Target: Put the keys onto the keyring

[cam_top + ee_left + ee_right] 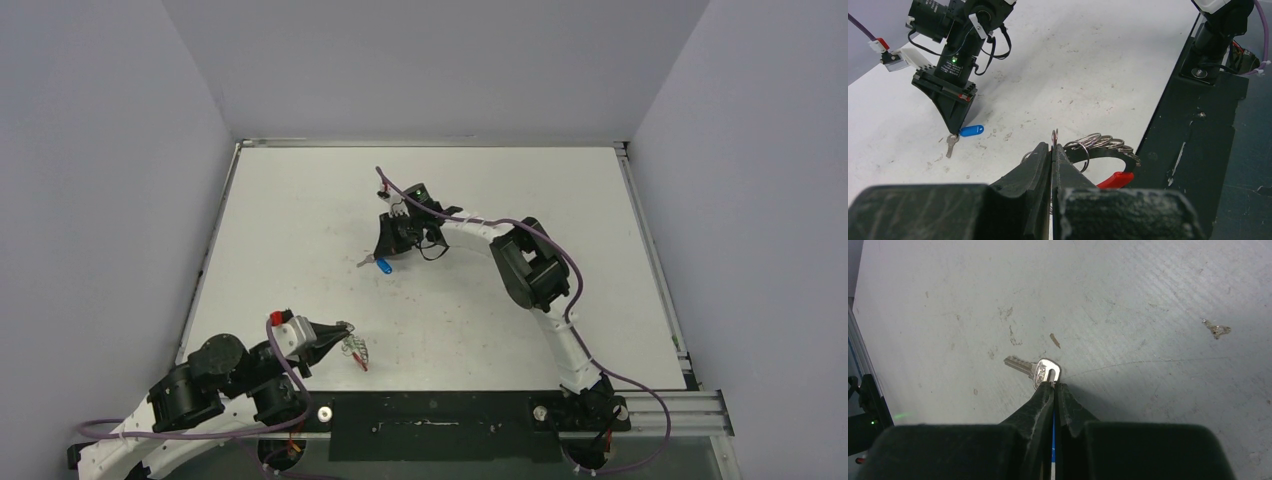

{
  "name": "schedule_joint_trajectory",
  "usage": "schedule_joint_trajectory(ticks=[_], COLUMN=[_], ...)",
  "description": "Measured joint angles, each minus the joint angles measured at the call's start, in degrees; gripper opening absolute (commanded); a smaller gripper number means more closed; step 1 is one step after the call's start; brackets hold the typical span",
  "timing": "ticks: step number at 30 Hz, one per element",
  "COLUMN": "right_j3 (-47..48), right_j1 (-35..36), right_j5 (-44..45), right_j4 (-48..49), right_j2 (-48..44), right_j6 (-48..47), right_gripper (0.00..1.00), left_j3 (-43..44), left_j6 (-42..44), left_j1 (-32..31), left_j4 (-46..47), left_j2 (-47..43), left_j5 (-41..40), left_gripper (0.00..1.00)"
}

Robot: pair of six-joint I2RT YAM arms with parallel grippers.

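The keyring [1103, 142], a silvery coil with a red sleeve [1115, 180], hangs from my left gripper [1053, 147], which is shut on one of its small wire loops. In the top view this gripper [340, 330] holds the keyring [356, 350] near the table's front left. My right gripper [1054, 385] is shut at the head of the blue key [1040, 371], tips down on the table, with a blue sliver between the jaws. The blue key's blue tag [971, 130] and silver blade [951, 145] lie at the right gripper's tips [385, 256]. The green key is out of view.
The black mounting plate [430, 415] runs along the near edge, close beside the keyring [1198, 125]. Grey walls enclose the white table [300, 200] on three sides. A metal rail [655, 250] runs along its right edge. A small bit of debris [1217, 330] lies on the table.
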Motion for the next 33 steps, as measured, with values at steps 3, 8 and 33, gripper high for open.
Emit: schedule_joint_trajectory(ticks=[3, 8, 33], right_j3=[-0.9, -4.7, -45.0], right_j1=[-0.1, -0.5, -0.9], right_j5=[-0.4, 0.2, 8.0], right_j4=[0.9, 0.3, -11.9], right_j2=[-0.2, -3.2, -58.0], right_j6=[0.1, -1.3, -8.0], right_gripper=[0.00, 0.00, 0.00], left_j3=[-0.1, -1.1, -9.5], left_j6=[0.0, 0.0, 3.8], left_j1=[0.0, 0.0, -0.1], left_j4=[0.0, 0.5, 26.0], left_j2=[0.0, 0.4, 38.7], left_j5=[0.0, 0.0, 5.0], left_gripper=[0.00, 0.00, 0.00])
